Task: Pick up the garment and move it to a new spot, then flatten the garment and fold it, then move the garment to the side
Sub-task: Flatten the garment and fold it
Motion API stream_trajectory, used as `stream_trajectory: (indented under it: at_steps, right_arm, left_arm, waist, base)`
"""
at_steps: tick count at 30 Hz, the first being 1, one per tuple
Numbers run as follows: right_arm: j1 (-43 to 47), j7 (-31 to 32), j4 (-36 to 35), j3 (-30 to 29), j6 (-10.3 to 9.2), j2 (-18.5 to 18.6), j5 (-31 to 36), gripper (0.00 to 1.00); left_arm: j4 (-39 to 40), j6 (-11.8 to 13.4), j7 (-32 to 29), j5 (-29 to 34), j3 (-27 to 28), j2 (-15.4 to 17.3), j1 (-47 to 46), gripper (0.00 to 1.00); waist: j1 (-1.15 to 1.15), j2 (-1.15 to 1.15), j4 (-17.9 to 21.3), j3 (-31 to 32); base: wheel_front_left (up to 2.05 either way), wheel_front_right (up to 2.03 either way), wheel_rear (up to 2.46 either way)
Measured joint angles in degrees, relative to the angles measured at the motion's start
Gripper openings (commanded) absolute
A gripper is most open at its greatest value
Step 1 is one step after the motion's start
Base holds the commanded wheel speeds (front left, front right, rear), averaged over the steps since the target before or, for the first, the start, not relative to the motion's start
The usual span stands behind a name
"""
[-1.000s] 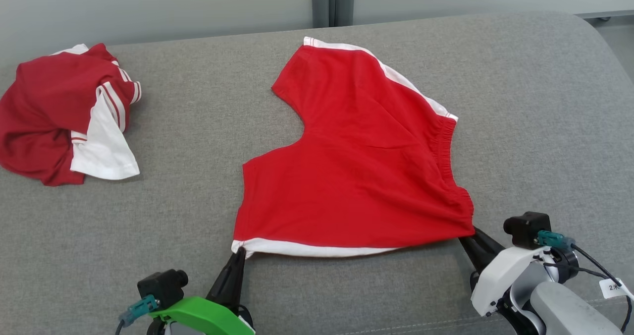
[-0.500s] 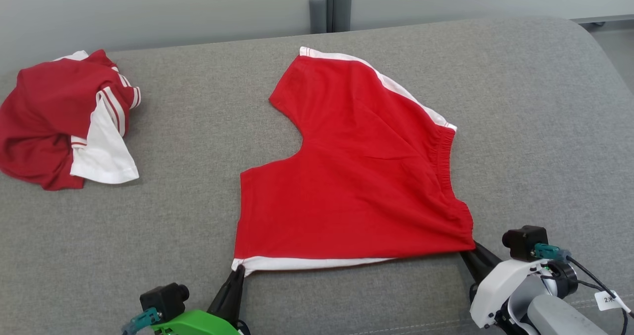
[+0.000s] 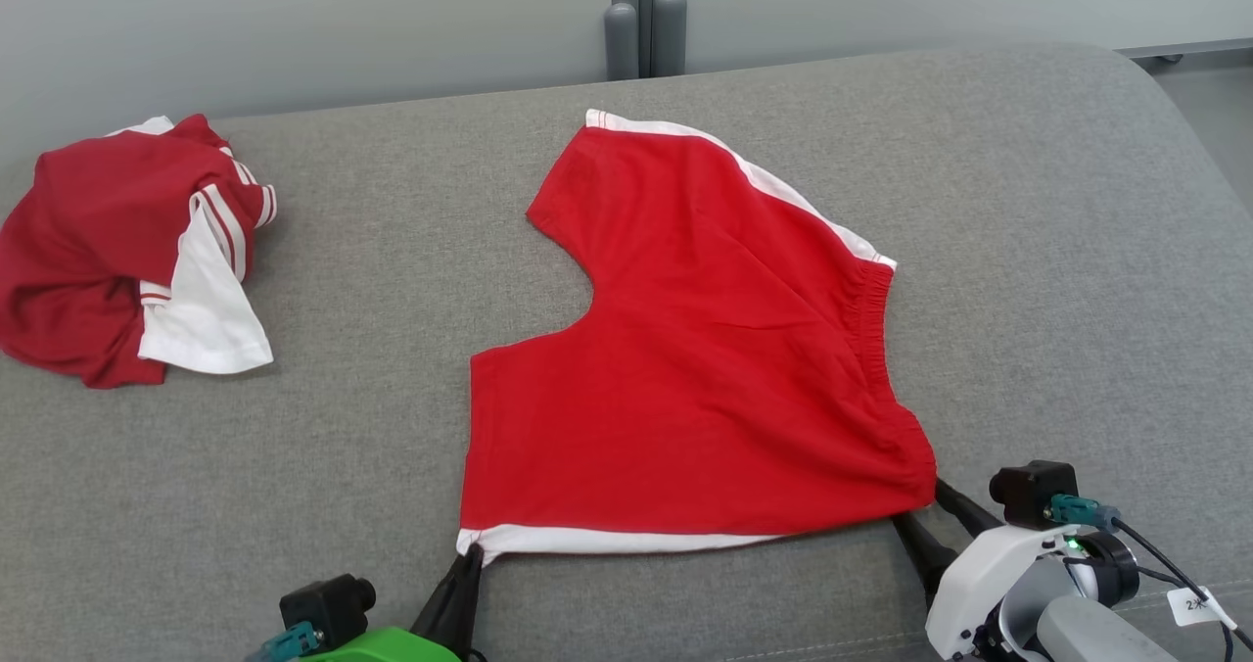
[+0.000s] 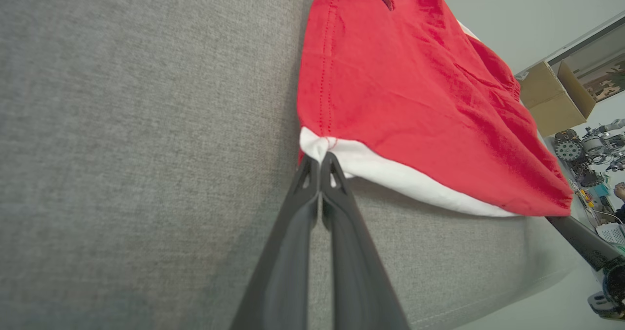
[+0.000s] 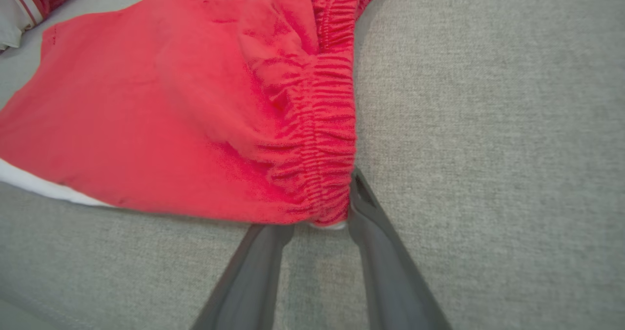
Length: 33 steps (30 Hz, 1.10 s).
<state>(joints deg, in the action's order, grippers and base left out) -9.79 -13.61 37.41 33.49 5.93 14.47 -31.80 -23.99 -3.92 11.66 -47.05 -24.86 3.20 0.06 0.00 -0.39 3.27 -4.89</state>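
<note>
The garment (image 3: 705, 368) lies spread in the middle of the cushion (image 3: 372, 251), waistband to the right, legs to the left (one far, one near). A heap of clothing (image 3: 117, 251) sits well apart at the far left. The left gripper (image 3: 470, 554) meets the garment's near left corner, the right gripper (image 3: 920, 507) its near right corner. Two posts (image 3: 641, 30) stand behind the cushion.

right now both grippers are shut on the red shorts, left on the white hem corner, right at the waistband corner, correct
Only one is. The left gripper is shut on the white hem corner of the red shorts, but the right gripper is open, its jaws apart at the waistband corner. The right wrist view shows it.
</note>
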Motion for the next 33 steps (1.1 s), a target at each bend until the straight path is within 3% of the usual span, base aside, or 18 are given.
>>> stream_trajectory:
  at_steps: [1,4,5,10,17,27,33]
  right_arm:
    - [0.0,-0.01,0.04,-0.08,-0.01,0.02,0.0,1.0]
    - [0.04,-0.07,0.09,-0.47,-0.04,0.02,0.0,1.0]
    - [2.03,-0.47,-0.22,-1.82,-0.91,0.49,0.02,1.0]
    - [3.6,-0.48,-1.83,-3.28,-1.87,2.11,0.16,1.0]
    - [4.43,-0.49,-8.42,-5.36,-2.63,3.94,2.34,1.0]
    - [3.32,-0.54,-17.82,-10.1,-6.06,5.44,5.3,1.0]
    - [2.14,-0.58,-23.17,-13.69,-8.51,5.25,6.15,1.0]
  left_arm:
    - [0.01,0.14,0.0,0.14,0.0,0.08,0.0,1.0]
    - [0.02,0.45,0.05,0.54,0.2,0.69,0.02,1.0]
    - [0.56,1.22,0.33,1.59,0.76,2.83,1.38,1.0]
    - [2.37,1.94,0.86,1.92,1.74,3.57,2.6,1.0]
    - [6.97,2.38,2.05,2.67,3.76,3.34,2.27,1.0]
    - [12.12,2.43,2.56,5.64,3.96,2.58,-0.57,1.0]
    - [13.78,3.98,2.57,6.7,4.16,1.54,-1.0,1.0]
  waist:
    - [0.0,0.0,0.04,0.1]
    - [0.0,0.0,0.19,0.57]
    - [0.0,0.0,0.73,1.69]
    - [0.0,0.0,1.23,2.33]
    - [0.0,0.0,2.14,4.06]
    - [0.0,0.0,4.06,6.69]
    - [0.0,0.0,4.4,8.22]
  base:
    - [0.0,0.0,0.0]
    - [0.0,0.0,0.0]
    - [0.0,0.0,0.0]
    - [0.0,0.0,0.0]
    - [0.0,0.0,0.0]
    - [0.0,0.0,0.0]
    - [0.0,0.0,0.0]
